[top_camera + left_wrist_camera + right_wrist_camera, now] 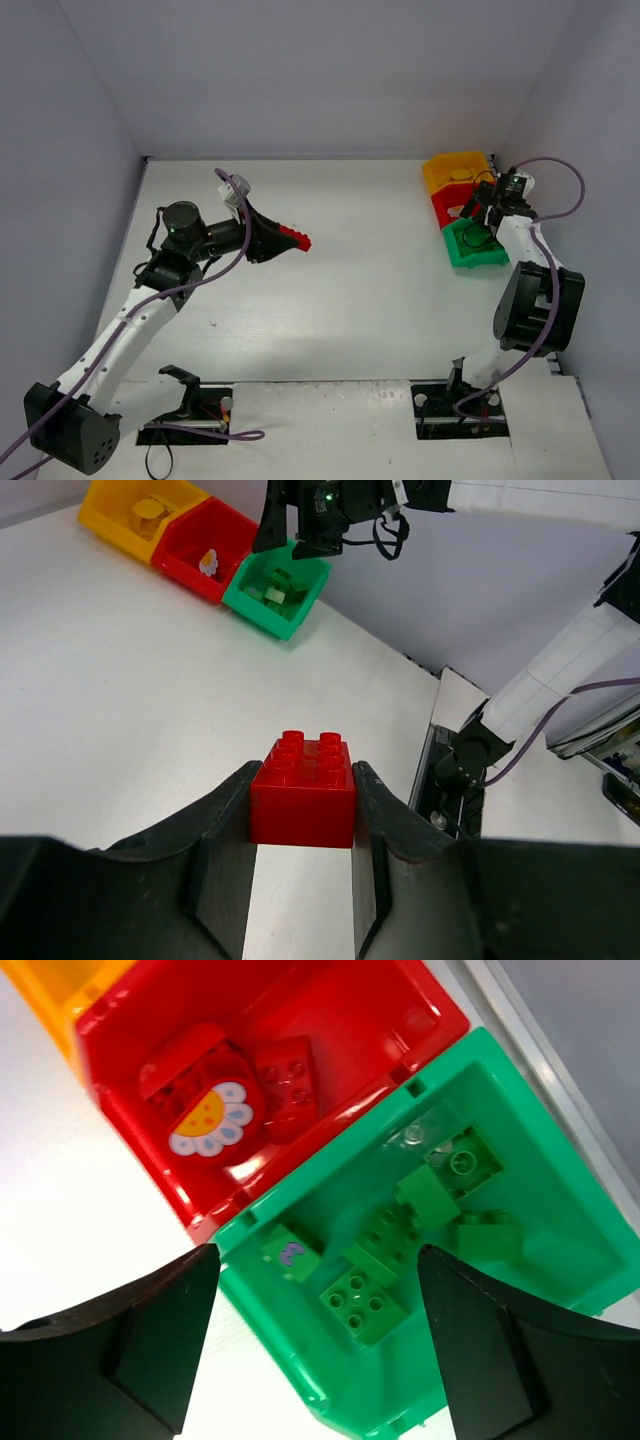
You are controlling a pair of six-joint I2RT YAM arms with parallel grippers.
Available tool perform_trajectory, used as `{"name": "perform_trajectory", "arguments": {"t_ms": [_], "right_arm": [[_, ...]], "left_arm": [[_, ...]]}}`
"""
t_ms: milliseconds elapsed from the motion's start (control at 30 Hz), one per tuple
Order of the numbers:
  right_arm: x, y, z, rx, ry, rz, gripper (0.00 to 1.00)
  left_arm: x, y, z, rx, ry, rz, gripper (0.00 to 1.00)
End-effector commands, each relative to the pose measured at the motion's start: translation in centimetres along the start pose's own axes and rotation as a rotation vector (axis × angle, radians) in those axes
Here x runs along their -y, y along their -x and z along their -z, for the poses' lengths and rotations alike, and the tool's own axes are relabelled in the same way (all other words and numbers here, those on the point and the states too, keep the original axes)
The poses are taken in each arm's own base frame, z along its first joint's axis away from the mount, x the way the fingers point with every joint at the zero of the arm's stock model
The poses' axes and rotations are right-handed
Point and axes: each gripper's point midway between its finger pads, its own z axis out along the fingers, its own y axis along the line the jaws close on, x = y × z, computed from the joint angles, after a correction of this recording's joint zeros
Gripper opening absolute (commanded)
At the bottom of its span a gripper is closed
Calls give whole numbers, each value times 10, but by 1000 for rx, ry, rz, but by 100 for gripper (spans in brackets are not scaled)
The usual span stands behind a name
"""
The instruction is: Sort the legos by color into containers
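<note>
My left gripper (290,240) is shut on a red brick (303,790), held above the table left of centre; the brick also shows in the top view (295,238). The yellow-orange bin (455,172), red bin (452,205) and green bin (473,243) stand in a row at the right. My right gripper (315,1340) is open and empty, hovering over the green bin (300,1365), which holds several green bricks (362,1305). The red bin (330,1020) holds red bricks (285,1085) and a flower-printed piece (210,1120).
The side wall rises just right of the bins. The bins also show far off in the left wrist view (275,585), with the right arm (340,510) above them. White mount plates (400,420) lie along the near edge.
</note>
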Motion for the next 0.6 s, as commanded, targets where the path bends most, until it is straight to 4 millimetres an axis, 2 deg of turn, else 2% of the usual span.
{"name": "perform_trajectory", "arguments": {"t_ms": [0,67,167,200,267,300,367,400,433,533,567], "right_arm": [[-27,51,32,152,107,-12,77],[-43,51,44,156,179,9,77],[-96,51,81,203,363,140,76],[-126,53,104,246,460,200,76],[-166,44,137,269,672,312,76],[-181,47,158,310,759,339,76],[-220,27,201,323,985,462,75],[-231,21,216,342,1036,509,75],[-250,11,245,372,1113,573,75],[-273,-4,282,446,1207,681,75],[-285,-11,304,462,1273,708,75]], "left_arm": [[11,29,0,76,-14,-60,0],[8,32,-1,83,0,-46,0],[1,43,-5,105,40,-8,0],[-5,46,-7,116,71,9,0],[-7,55,-8,128,95,41,0],[-11,57,-10,130,109,61,0],[-10,67,-12,148,116,96,0],[-14,67,-14,148,124,118,0],[-14,70,-15,156,127,151,0],[-15,76,-19,172,129,217,0],[-14,78,-19,179,125,229,0]]}}
